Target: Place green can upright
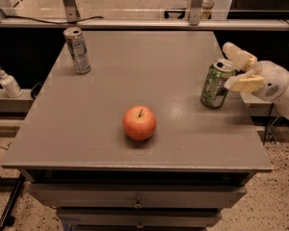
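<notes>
The green can [215,85] stands upright near the right edge of the grey table [135,76], with its green-and-white label and silver top showing. My gripper [240,71] is just to the right of the can's top. Its two pale fingers [244,83] are spread apart and clear of the can, so it is open and holds nothing. The white arm reaches in from the right edge of the view.
A red apple [139,122] sits at the table's front middle. A taller silver-grey can [77,50] stands at the back left. A white pump bottle [9,82] stands on a ledge left of the table. Drawers are below the tabletop.
</notes>
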